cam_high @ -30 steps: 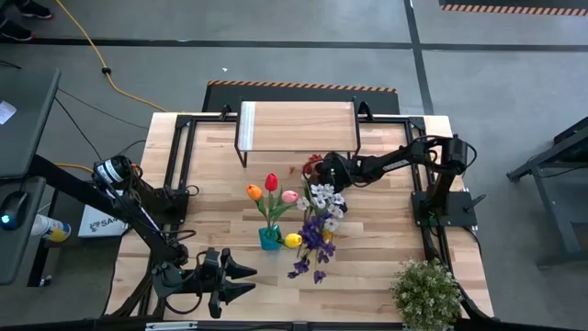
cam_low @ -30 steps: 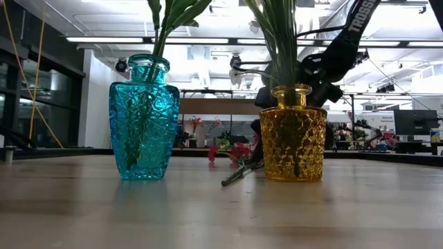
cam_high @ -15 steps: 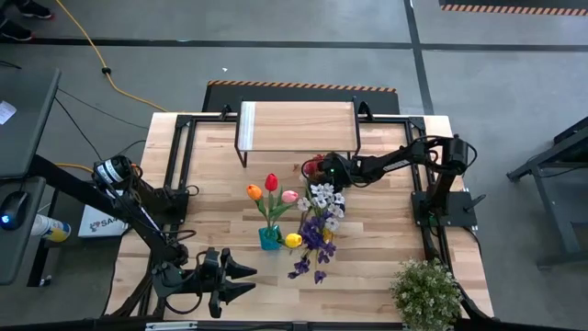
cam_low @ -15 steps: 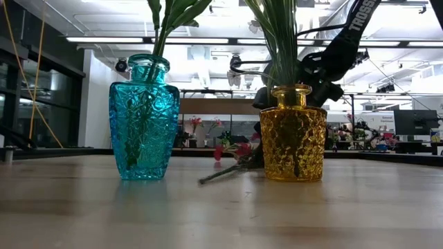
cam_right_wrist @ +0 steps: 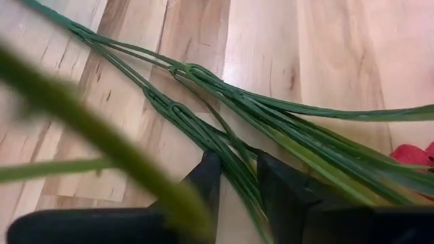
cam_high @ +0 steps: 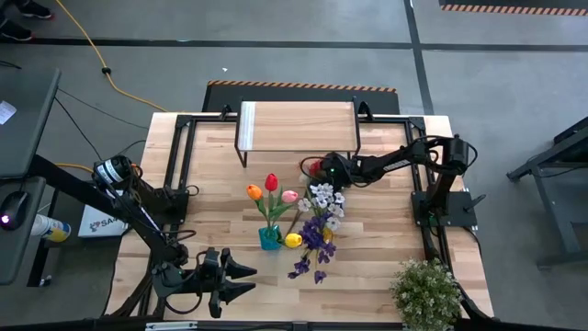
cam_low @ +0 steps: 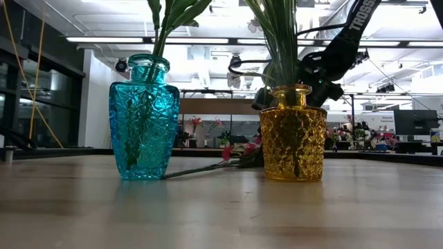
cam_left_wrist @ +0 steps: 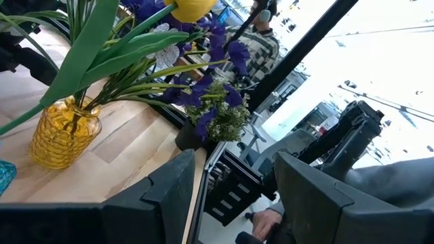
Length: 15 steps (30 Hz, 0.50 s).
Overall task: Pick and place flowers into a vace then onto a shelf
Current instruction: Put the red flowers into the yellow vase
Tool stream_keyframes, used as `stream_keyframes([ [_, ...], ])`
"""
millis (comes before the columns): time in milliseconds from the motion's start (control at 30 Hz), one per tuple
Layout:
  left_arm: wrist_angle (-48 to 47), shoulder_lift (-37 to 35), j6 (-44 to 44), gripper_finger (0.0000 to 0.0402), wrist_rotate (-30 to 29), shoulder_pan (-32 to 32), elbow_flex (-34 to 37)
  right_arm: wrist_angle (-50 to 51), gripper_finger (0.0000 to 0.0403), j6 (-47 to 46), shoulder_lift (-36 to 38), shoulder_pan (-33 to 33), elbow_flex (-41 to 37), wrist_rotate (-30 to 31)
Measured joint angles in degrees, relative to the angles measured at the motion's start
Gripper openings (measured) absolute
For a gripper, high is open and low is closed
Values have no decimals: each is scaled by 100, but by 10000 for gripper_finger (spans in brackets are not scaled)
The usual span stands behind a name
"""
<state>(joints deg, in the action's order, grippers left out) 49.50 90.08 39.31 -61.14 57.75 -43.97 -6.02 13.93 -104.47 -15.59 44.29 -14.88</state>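
A red spray lies on the table in front of the shelf; its blossoms and long green stems show between the two vases in the low view. My right gripper is closing on its stems. The teal vase holds tulips, and the yellow vase holds purple and white sprays. My left gripper waits open near the table's near left edge, level and clear of everything. My right gripper has the red spray's bundle of thin green stems between its two fingers. It comes slanting down from the table's right, with the fingers across the stems. The stems' free end lies on the table, and the red blossoms are beside the gripper.
A bushy potted plant stands at the near right corner. The two vases stand close together mid-table, just nearer than my right gripper. Black metal frames run along both sides of the table.
My right gripper has partly closed around the red spray's stems and rolled about its own axis while staying in place. The spray has swung with it: its stem end, which pointed toward the near edge, now lies lower and stretches toward the teal vase.
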Motion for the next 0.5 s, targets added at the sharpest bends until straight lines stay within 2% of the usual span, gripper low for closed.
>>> stream_keyframes([
  [500, -8, 0, 0, 239, 2, -1, 0, 299, 39, -396, 43, -2, 2, -15],
])
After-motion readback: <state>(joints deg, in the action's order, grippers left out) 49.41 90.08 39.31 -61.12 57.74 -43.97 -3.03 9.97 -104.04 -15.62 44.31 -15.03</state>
